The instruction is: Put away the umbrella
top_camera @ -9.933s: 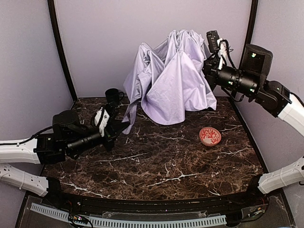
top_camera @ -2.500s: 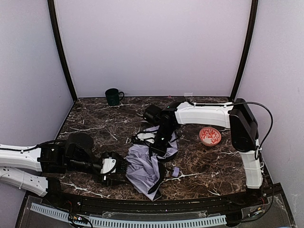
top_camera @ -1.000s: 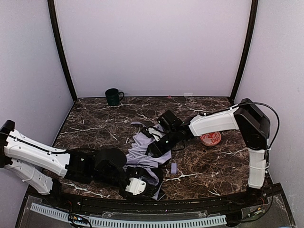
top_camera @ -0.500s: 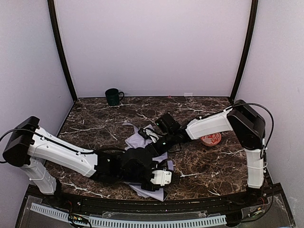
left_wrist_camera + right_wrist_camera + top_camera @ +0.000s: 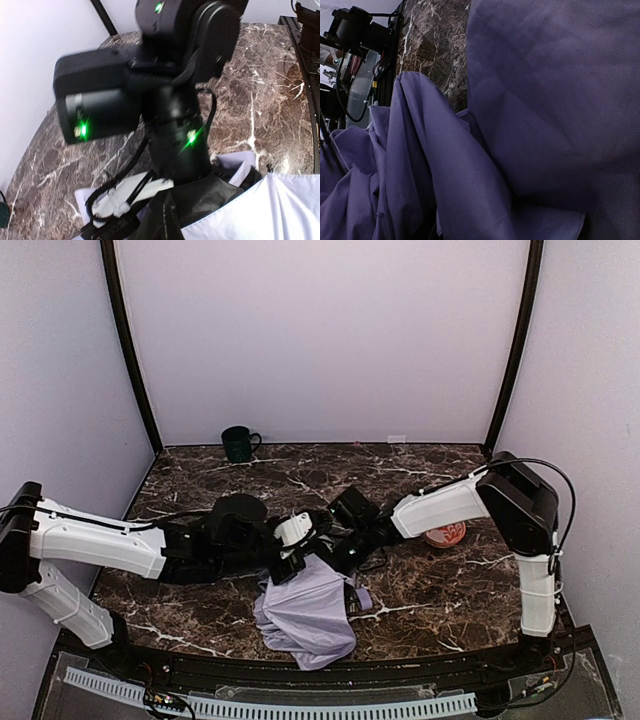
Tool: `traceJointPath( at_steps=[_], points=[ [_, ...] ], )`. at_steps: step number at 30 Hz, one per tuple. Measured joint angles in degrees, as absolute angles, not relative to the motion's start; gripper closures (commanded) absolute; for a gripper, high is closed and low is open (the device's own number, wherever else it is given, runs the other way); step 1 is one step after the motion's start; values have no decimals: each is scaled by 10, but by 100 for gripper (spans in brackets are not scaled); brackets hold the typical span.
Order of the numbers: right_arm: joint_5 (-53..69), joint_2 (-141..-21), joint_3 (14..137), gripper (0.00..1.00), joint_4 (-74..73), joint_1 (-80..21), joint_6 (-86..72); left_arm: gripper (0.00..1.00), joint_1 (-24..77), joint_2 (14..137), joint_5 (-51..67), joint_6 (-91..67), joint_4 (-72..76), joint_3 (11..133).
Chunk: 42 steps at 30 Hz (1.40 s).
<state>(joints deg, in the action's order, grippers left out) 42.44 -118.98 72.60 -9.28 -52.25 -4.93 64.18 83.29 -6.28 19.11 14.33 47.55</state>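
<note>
The umbrella (image 5: 305, 615) lies collapsed at the table's near middle, a crumpled heap of pale lavender fabric. Its small lavender handle (image 5: 363, 598) pokes out on the right. My left gripper (image 5: 297, 546) sits at the heap's upper edge, shut on a fold of fabric; the left wrist view shows black lining (image 5: 220, 195) and a lavender panel (image 5: 280, 210) bunched at its jaws. My right gripper (image 5: 345, 532) meets it from the right, its fingers buried in the cloth. Lavender fabric (image 5: 520, 125) fills the right wrist view, so its jaws are hidden.
A red-patterned bowl (image 5: 445, 533) stands to the right, partly behind the right forearm. A dark green mug (image 5: 237, 443) sits at the back left by the wall. Both arms cross the table's middle, and the right arm's wrist (image 5: 175, 100) looms close in front of the left camera.
My left arm swung from the umbrella's near right side up to its far edge and its gripper shut. The fabric now hangs spread toward the front. The right gripper stayed in place.
</note>
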Motion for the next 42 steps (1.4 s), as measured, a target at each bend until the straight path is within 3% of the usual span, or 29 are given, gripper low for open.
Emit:
traceJointPath(
  at_steps=[8,13,18,26,31,37,38,39,42],
  points=[
    [469,-1195,712,63,-81,-513,-53,100,588,853,-67,104,186,382],
    [459,-1166,658,53,-24,-491,-116,100,586,877,-76,65,200,364],
    [407,-1101,602,42,-5,-468,-175,100,574,915,-77,50,226,352],
    [257,-964,587,40,-84,-461,-183,100,563,967,-60,44,251,364],
    [224,-878,586,38,-130,-464,-137,100,560,973,-43,43,261,364],
    [192,-812,586,30,-138,-578,-156,100,556,980,-36,43,257,376],
    [181,-811,583,22,-133,-604,-173,100,556,980,-35,44,255,377],
    [171,-811,579,19,-129,-625,-190,100,555,980,-34,45,253,378],
    [148,-832,571,20,-135,-668,-243,100,554,980,-30,48,250,380]
  ],
)
